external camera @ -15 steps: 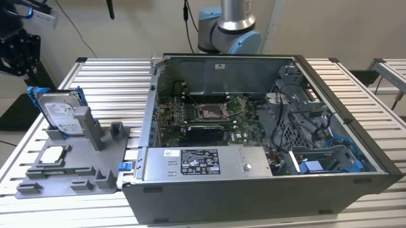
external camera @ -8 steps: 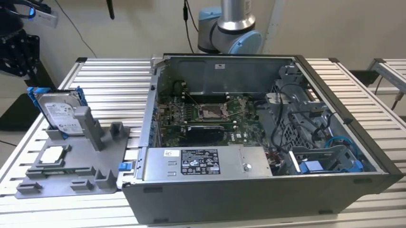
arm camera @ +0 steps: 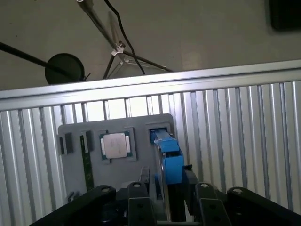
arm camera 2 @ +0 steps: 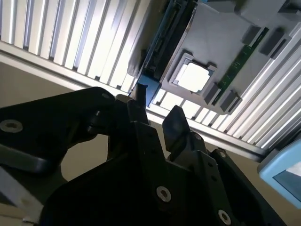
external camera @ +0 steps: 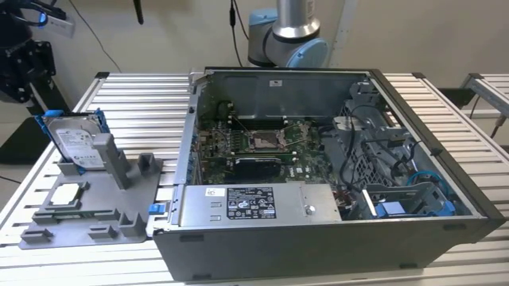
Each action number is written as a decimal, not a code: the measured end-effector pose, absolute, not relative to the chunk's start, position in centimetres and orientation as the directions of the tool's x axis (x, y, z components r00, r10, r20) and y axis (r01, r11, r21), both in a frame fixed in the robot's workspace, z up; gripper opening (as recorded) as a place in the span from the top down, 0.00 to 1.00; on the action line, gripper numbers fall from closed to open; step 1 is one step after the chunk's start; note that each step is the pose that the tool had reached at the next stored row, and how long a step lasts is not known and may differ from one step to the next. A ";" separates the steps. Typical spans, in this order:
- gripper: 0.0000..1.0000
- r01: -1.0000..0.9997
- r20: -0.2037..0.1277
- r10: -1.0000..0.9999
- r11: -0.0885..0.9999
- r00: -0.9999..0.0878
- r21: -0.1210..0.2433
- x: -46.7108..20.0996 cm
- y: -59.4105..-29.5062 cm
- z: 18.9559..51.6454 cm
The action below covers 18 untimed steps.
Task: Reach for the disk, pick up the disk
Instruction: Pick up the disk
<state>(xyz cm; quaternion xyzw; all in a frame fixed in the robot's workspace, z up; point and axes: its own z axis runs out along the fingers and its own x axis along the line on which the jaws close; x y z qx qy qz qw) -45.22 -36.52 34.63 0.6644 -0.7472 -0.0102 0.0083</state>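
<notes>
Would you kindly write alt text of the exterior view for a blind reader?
A disk in a blue frame stands on edge in a grey holder on a slatted table, at the exterior view's left of an open computer case.

We see the robot arm [external camera: 298, 33]: silver metal tube, grey rounded joint w/ a light-blue cap [external camera: 310, 55]. In the second wrist view the gripper [arm camera 2: 156, 115] is matte black and angular, w/ two tapered fingers [arm camera 2: 176, 126] and small round silver screws [arm camera 2: 163, 193] in its plates.
</notes>
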 end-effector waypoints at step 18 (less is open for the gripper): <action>0.00 -1.000 -0.001 -1.000 0.016 -0.016 0.026 -45.0 -35.9 31.5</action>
